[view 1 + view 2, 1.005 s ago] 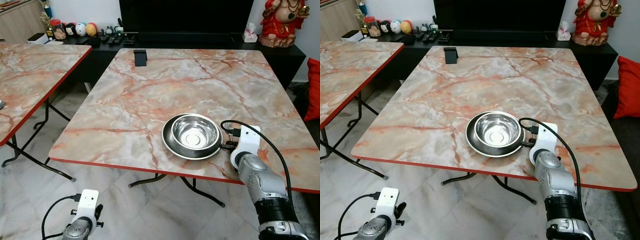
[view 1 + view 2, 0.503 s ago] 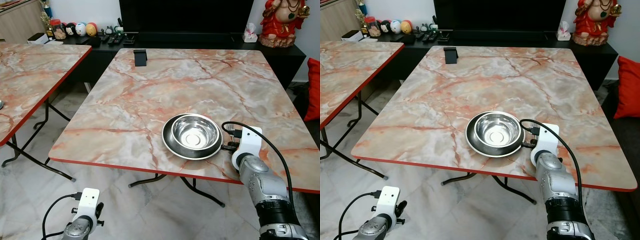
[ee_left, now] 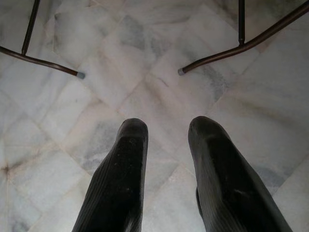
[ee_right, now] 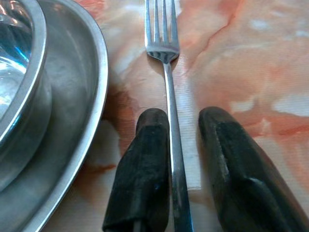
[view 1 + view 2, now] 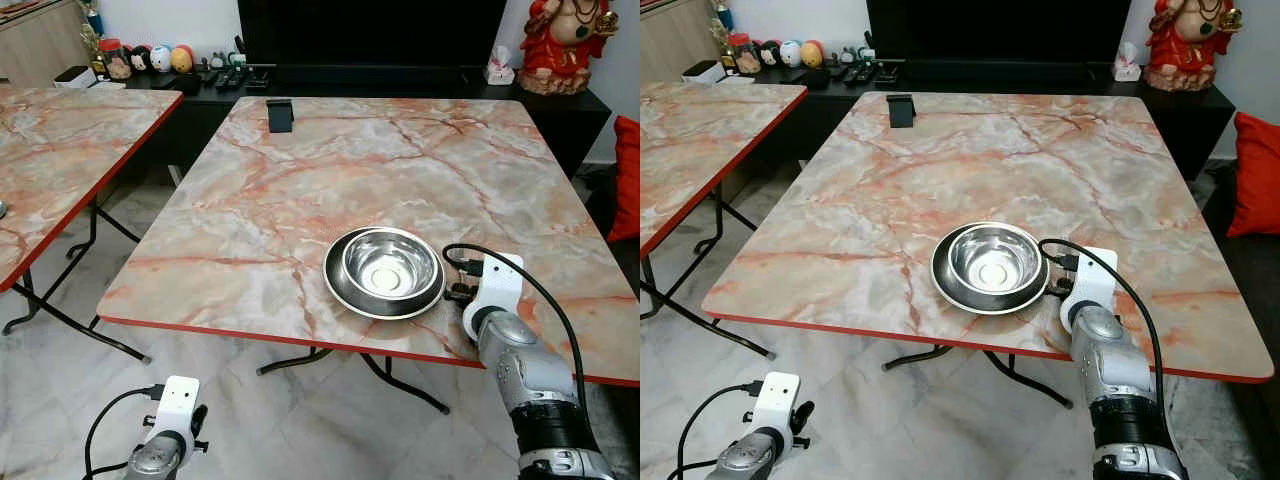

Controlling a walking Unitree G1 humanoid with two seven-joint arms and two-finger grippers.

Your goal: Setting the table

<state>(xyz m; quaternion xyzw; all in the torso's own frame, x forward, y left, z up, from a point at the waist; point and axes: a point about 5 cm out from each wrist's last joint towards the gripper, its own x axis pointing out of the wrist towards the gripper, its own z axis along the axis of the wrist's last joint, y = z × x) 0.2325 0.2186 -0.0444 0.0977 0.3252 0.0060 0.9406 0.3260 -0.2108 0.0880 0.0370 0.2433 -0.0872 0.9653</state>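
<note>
A steel bowl (image 5: 388,265) sits inside a steel plate (image 5: 338,292) near the front middle of the marble table (image 5: 300,190). Just right of the plate a fork (image 4: 167,72) lies flat on the table, tines pointing away from me. My right gripper (image 4: 185,117) is low over the fork's handle, open, with one finger (image 4: 145,159) against the handle and a gap to the other. Its wrist (image 5: 493,290) rests at the plate's right rim. My left gripper (image 3: 168,126) hangs open over the floor, below the table's front edge.
A small black stand (image 5: 280,115) is at the table's far edge. A second marble table (image 5: 60,140) stands to the left. Behind is a black sideboard (image 5: 400,85) with figurines and a red statue (image 5: 565,45). Table legs (image 3: 231,48) cross the tiled floor.
None beyond a slight shift of the right wrist; the fork, plate and bowl stay where they were.
</note>
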